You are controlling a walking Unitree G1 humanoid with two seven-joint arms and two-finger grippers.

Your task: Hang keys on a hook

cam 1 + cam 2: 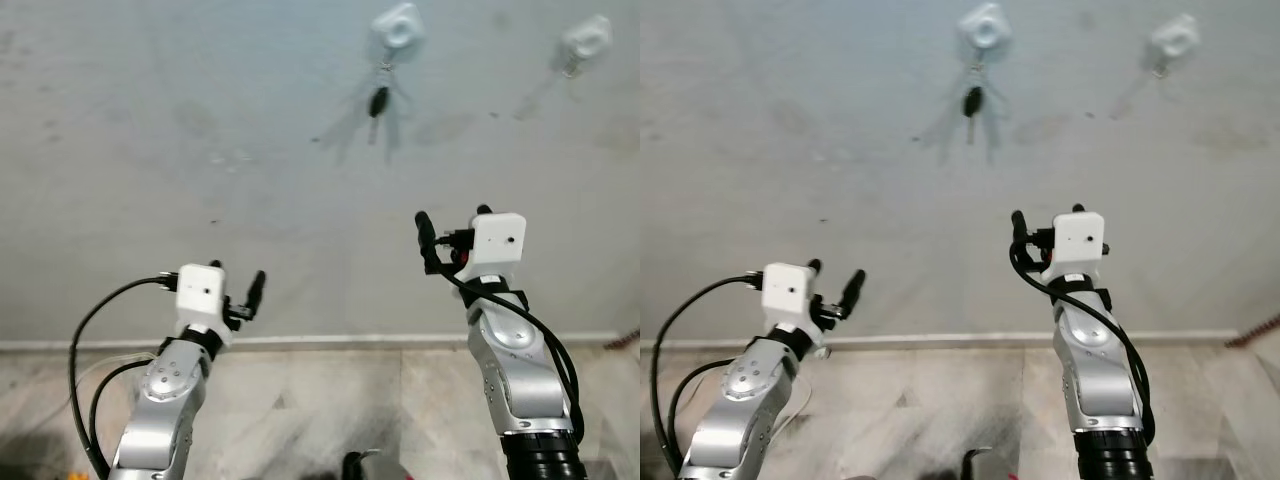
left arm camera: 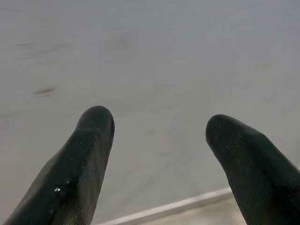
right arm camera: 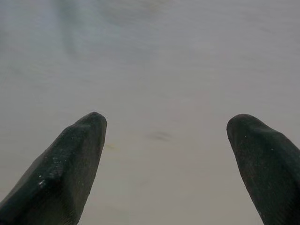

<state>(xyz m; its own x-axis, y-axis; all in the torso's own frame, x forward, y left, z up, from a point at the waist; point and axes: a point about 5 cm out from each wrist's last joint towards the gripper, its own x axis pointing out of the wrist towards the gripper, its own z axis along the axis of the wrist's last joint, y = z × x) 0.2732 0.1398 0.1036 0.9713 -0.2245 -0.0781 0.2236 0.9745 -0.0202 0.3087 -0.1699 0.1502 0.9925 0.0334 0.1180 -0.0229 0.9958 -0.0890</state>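
A bunch of keys (image 1: 380, 101) with a black fob hangs from a white hook (image 1: 398, 27) high on the grey wall. A second white hook (image 1: 586, 40) further right carries nothing. My right gripper (image 1: 453, 228) is raised below and a little right of the keys, well apart from them. It is open, with bare wall between its fingers (image 3: 70, 159). Lower on the left, my left gripper (image 1: 237, 284) is also open and holds nothing. Its wrist view has wall and a strip of skirting between the fingertips (image 2: 89, 140).
A pale skirting board (image 1: 330, 341) runs along the foot of the wall above a marbled floor (image 1: 300, 410). Black cables (image 1: 85, 340) loop off my left arm. A dark object (image 1: 352, 464) lies at the bottom edge, and something red (image 1: 625, 340) at the far right.
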